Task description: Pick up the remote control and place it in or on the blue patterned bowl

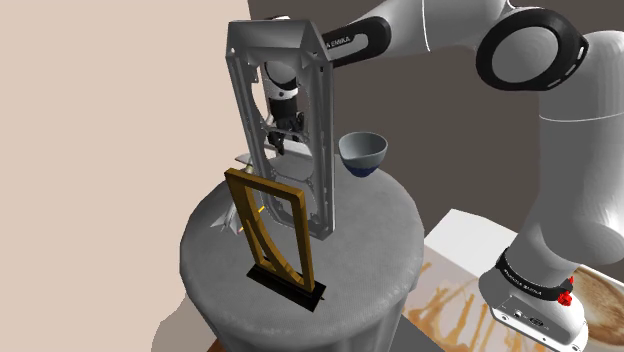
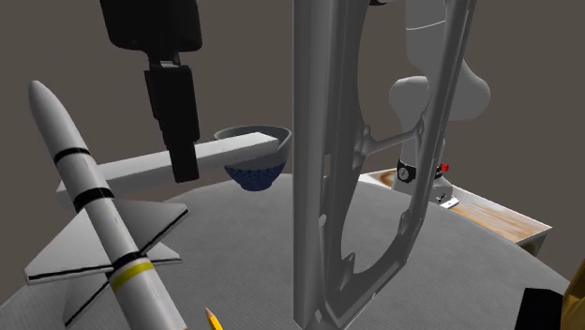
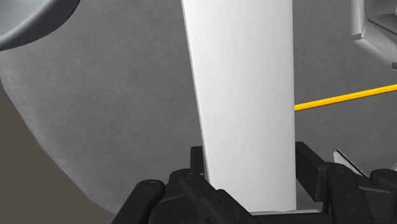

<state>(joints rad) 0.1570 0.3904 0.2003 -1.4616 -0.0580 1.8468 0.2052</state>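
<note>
Tool (image 3: 252,159) was closed on the remote control (image 3: 245,83): both black fingers (image 3: 308,162) pressed the long edges of the plain white slab, and a long stretch of it ran out ahead of them. In the second exterior view the slab looked raised off the desk (image 1: 370,240) and roughly level. One end reached the rim of the bowl (image 2: 255,173), which sat at three o'clock from the fingertips. Whether that end touched the rim, I could not tell.

You appeared to be mid-carry, with the release yet to come. To do it well, you needed to keep the grip firm and the slab flat. You then had to travel toward three o'clock in that view until the slab's middle, not just its tip, hung over the bowl's hollow. The remote looked longer than the bowl was wide, so it would likely bridge the rim, and an off-centre release risked it tipping out.

You also had to mind the tall grey frame (image 2: 314,141) just beyond the bowl at three o'clock. The rocket model (image 2: 89,202) lay at seven o'clock, out of the way. Lowering until the slab rested, then opening, seemed the safest finish.
</note>
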